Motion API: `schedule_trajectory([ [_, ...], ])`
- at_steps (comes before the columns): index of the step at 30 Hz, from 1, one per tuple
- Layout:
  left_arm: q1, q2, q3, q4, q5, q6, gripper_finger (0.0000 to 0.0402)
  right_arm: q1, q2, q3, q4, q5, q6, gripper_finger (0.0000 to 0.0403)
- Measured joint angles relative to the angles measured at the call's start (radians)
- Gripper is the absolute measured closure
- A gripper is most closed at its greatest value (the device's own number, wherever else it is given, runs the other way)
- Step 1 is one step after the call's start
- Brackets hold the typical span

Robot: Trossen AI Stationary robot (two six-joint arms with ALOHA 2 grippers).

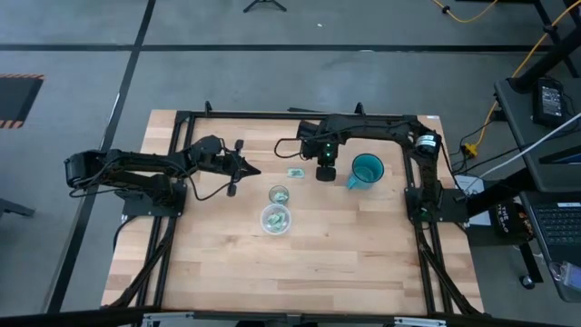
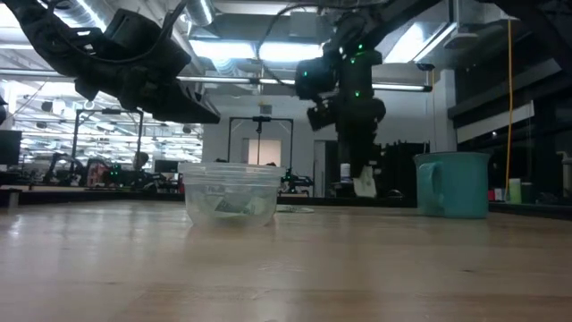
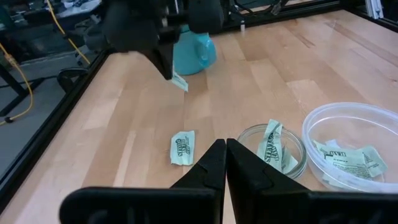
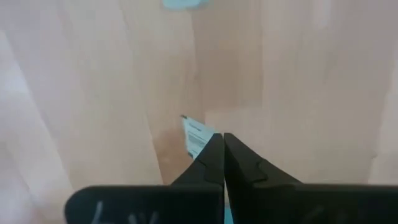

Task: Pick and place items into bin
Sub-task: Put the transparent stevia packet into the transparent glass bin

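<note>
Upper centre of the high view: right gripper [image 1: 325, 173] jaws clamped on a packet [image 3: 180, 81], lifted for carrying to bin [image 1: 276, 219]; left gripper [image 1: 251, 170] jaws closed, idle

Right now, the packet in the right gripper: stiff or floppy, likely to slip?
Probably light and floppy: the packet hangs thin from the right gripper, held by one edge only. It may slip or swing in transit. Packets in the bin lie creased, suggesting soft paper.
</note>
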Motion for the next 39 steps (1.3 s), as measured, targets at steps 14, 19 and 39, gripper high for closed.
schedule_trajectory([
  [14,0.0,0.0,0.0,-0.028,-0.002,0.0,0.0393,0.0,-0.264,-0.046,0.185,-0.05,-0.052,0.0403],
  [19,0.0,0.0,0.0,-0.036,-0.003,0.0,0.0393,0.008,-0.368,-0.195,0.415,-0.161,-0.056,0.0403],
  [39,-0.004,0.0,0.0,-0.035,-0.002,0.0,0.0394,0.146,-0.46,-0.922,1.898,-0.315,0.032,0.0403],
])
